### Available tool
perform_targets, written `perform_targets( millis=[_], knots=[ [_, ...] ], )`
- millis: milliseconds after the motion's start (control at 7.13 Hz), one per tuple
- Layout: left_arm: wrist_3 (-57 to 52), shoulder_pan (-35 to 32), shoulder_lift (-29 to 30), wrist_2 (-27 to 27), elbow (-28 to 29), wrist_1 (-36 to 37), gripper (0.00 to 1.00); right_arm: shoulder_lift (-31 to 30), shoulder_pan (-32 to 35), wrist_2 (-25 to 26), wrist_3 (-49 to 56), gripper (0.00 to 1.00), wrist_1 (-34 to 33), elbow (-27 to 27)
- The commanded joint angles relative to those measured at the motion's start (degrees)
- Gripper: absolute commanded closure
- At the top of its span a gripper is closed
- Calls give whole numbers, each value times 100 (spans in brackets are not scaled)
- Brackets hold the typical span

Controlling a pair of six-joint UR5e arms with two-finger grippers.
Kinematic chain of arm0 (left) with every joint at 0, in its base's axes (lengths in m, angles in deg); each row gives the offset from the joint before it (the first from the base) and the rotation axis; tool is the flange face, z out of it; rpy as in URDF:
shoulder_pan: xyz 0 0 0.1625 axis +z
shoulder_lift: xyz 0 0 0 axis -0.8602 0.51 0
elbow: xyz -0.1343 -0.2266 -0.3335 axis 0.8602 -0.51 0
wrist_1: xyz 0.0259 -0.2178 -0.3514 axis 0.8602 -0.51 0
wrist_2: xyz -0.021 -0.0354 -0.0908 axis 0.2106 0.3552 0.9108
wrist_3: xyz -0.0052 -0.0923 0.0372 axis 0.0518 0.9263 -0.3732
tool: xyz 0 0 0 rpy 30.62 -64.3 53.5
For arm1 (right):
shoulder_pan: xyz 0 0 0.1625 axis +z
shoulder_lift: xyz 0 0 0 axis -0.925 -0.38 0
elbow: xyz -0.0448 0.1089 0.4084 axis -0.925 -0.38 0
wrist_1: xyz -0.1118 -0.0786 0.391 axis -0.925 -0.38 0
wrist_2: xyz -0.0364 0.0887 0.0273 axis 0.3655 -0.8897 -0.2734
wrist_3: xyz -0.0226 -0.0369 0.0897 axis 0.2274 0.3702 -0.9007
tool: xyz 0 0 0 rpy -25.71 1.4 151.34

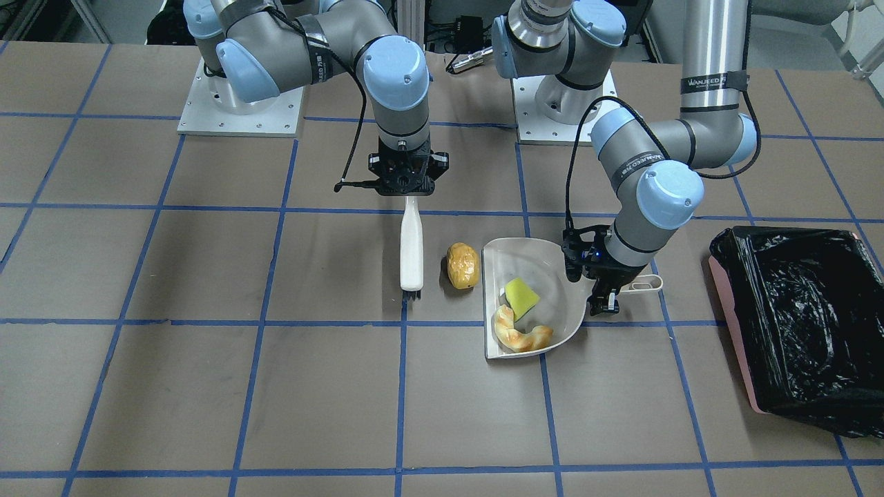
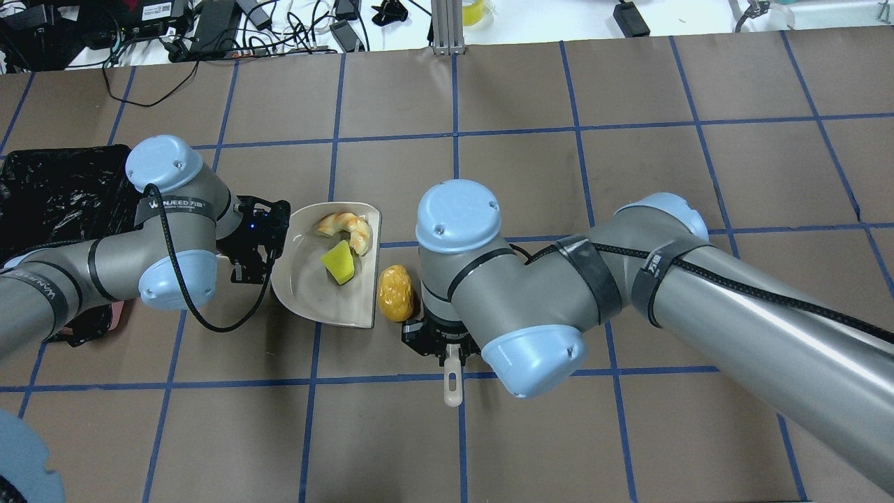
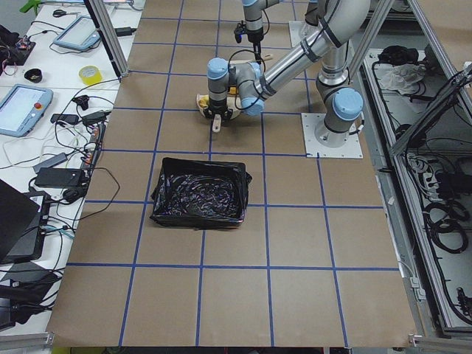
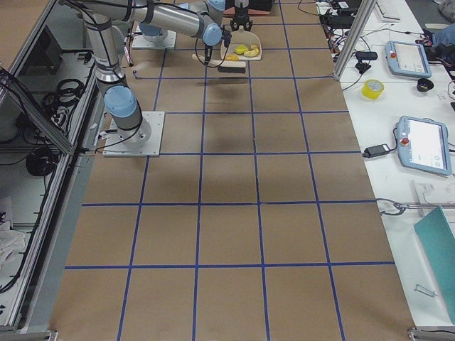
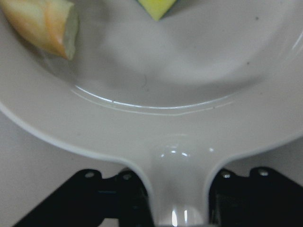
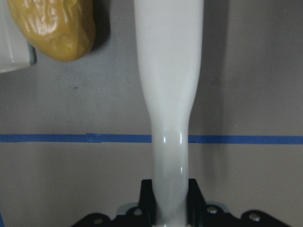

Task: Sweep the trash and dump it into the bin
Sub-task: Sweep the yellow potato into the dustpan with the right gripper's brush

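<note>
One potato point(image 1: 463, 266): we judge it light, hard, prone to rolling, best pushed broadside; right gripper point(image 1: 407, 192) closed on brush point(image 1: 411, 241) handle, left gripper point(image 1: 603, 302) closed on dustpan point(image 1: 525, 257) handle.

Bright, even overhead light fell on the table point(image 1: 173, 386), leaving short, soft shadows. Glare flecked the bin point(image 1: 801, 310) liner and the dustpan point(image 5: 161, 109) handle; wrist views looked slightly blurred.

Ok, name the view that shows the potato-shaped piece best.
Exterior front-facing: the potato lies whole and unblocked on the table, between brush and dustpan. The overhead shows it too, but hides most of the brush. The right wrist view crops it at the corner; the left wrist view misses it; the side views make it too small.
</note>
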Motion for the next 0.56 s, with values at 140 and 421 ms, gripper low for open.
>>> perform_targets(
  millis=[140,421],
  knots=[
    [45,-5,-92,-2,-132,49,100,47,388,-9,-851,100,-848,422],
    [45,-5,-92,-2,-124,49,100,221,652,-157,-1143,100,-918,20]
  ],
)
